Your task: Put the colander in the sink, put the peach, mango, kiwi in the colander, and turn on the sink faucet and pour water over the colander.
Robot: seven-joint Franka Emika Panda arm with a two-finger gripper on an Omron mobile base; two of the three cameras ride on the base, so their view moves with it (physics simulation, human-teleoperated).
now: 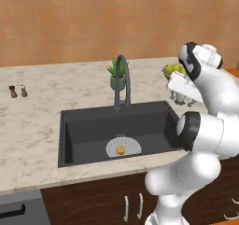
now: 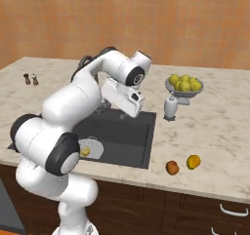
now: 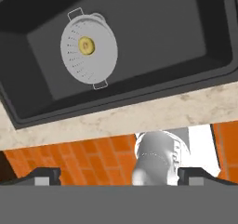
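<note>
The colander point(image 1: 123, 147) sits on the floor of the sink point(image 1: 84, 126), near the basin's front wall and about midway along it; in the hand view it shows as a round pale bowl with two small wire handles; one small round yellow-brown fruit point(image 3: 86, 45) lies at its centre; which fruit it is cannot be told. The sink faucet point(image 1: 122, 81) stands upright at the middle of the sink's back edge, its arched spout reaching over the basin; a small green potted plant point(image 1: 116, 74) stands just behind it on the counter point(image 1: 37, 121). The gripper point(image 3: 119, 176) hangs above the sink's front edge, over the counter's front strip, with its jaws spread wide and nothing between them. On the counter right of the sink, near the front edge, a reddish-brown fruit point(image 2: 172, 167) and an orange-yellow fruit point(image 2: 193, 161) lie just beside each other; further back stand a pale jar-like object point(image 2: 170, 107) and a footed bowl of yellow-green fruit point(image 2: 184, 85); two small shakers point(image 1: 17, 91) stand near the counter's back left.
</note>
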